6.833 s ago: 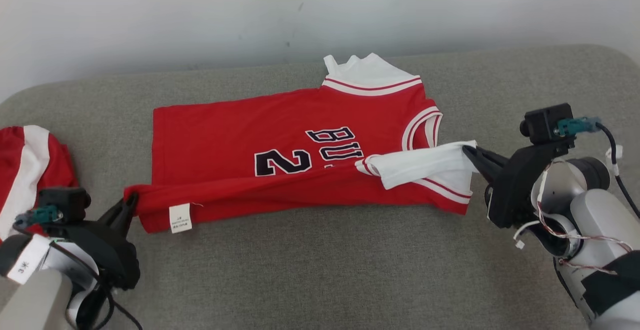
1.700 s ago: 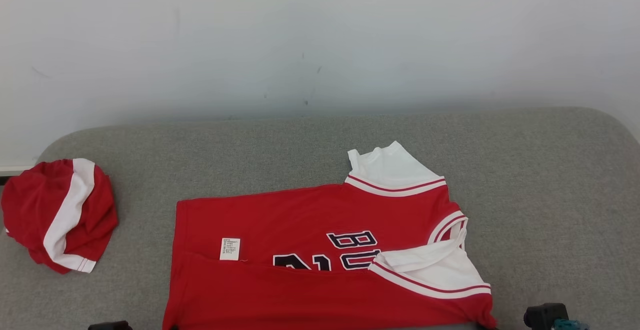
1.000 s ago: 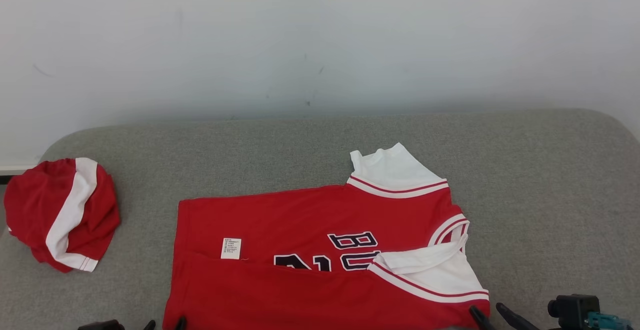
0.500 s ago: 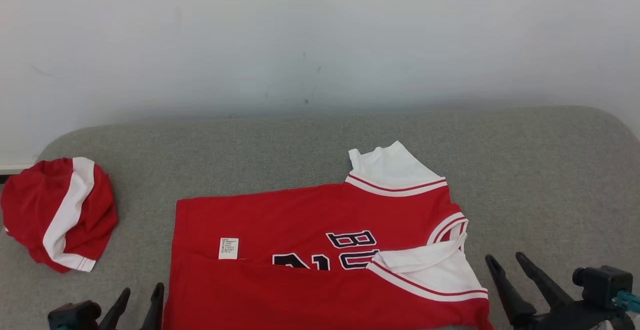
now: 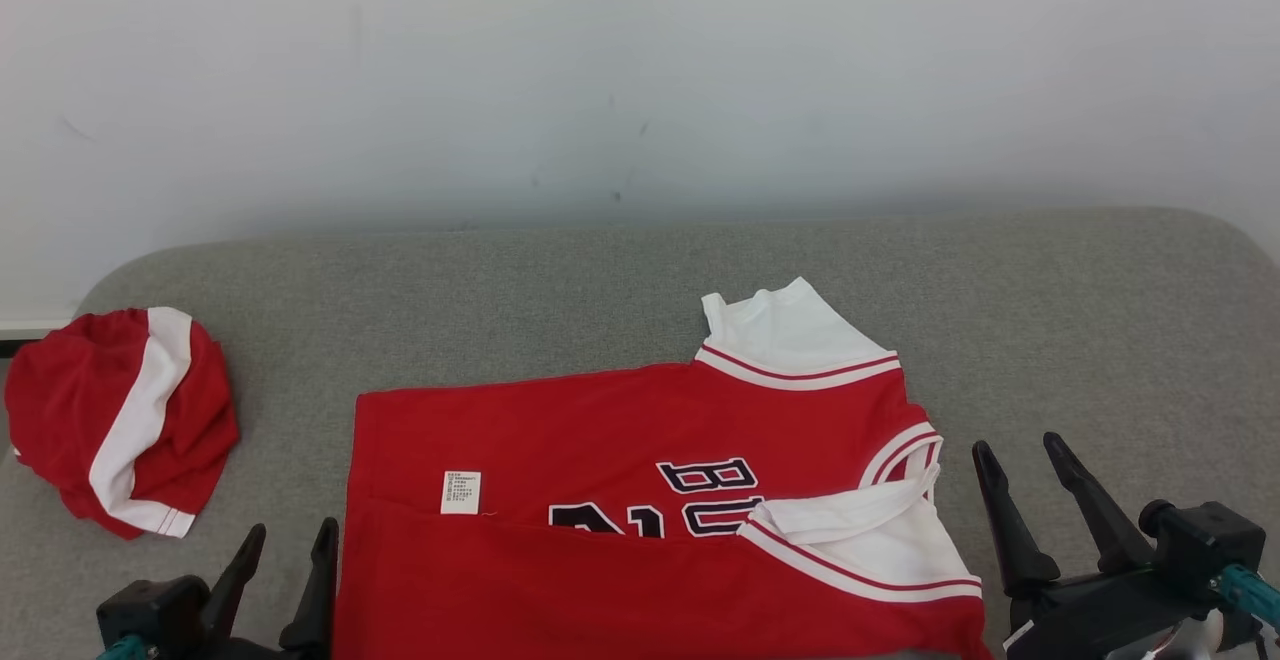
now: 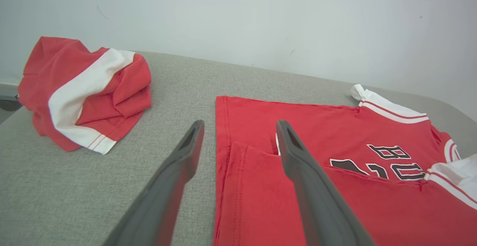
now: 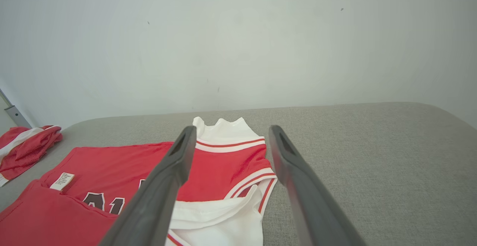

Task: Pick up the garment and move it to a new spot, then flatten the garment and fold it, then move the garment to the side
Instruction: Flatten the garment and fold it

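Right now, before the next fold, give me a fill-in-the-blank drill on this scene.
1. The left fingers and right fingers both stand ____, holding nothing.
2. The jersey on the grey cushion is mainly ____.
3. The crumpled red garment at the cushion's left end has a ____ stripe.
4. The white label lies on the jersey's end nearer the ____ fingers.
Missing words: open; red; white; left.

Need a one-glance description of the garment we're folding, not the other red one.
On the grey padded surface, look front and centre. The jersey lies flat there, near edge folded over, with dark lettering and a white tag; the crumpled red-and-white garment at left has neither.
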Motion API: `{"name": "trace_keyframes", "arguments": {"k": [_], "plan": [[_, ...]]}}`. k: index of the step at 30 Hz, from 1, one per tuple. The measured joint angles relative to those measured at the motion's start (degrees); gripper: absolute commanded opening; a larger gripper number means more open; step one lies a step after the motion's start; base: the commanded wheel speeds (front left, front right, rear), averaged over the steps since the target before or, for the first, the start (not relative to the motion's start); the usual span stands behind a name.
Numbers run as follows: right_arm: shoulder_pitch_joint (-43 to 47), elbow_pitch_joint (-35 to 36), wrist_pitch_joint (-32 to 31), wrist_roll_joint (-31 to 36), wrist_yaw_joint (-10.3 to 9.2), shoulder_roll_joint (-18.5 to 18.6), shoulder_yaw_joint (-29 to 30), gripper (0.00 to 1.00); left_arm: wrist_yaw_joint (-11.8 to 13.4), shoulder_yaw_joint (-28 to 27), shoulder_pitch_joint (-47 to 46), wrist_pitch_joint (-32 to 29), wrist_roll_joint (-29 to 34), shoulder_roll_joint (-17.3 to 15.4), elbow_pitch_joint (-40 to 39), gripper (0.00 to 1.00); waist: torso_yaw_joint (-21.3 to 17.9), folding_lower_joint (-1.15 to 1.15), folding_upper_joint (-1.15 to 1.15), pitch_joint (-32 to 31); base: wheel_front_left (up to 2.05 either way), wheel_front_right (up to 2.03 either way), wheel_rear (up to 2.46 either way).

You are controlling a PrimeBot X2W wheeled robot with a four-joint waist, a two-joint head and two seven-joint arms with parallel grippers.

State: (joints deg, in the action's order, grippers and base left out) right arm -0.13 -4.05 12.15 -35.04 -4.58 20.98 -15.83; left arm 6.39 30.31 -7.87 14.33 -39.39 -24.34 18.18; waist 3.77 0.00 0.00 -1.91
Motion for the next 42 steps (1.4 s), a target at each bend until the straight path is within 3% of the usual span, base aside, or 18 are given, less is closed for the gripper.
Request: {"name": "trace_keyframes", "arguments": {"k": [12,17,35,42], "plan": [[-0.77,-1.45,0.49,2.86,-0.55,-0.22,-0.79,1.00,0.48,-1.68,0.70,0.00,3.18,0.49,-2.08,1.00,1.15,0.00,0.00,0.52,0.00,0.00,0.00],[-2.70,-1.69,0.58,3.64,-0.73,-0.35,-1.15,1.00,0.08,-1.57,-3.10,0.00,3.49,0.02,0.27,1.00,1.03,0.00,0.00,0.85,0.00,0.00,0.00],[-5.99,-0.02,0.64,6.36,-0.99,-0.40,-2.60,1.00,-9.06,-0.75,-20.13,-6.60,2.60,-1.96,12.68,1.00,-2.77,0.00,0.00,6.44,0.00,0.00,0.00],[-8.44,0.62,0.43,7.34,-1.04,-0.25,-2.57,1.00,-11.28,-1.46,-25.79,-9.54,1.29,-1.62,19.40,1.00,-4.42,0.01,0.00,10.28,0.00,0.00,0.00]]}}
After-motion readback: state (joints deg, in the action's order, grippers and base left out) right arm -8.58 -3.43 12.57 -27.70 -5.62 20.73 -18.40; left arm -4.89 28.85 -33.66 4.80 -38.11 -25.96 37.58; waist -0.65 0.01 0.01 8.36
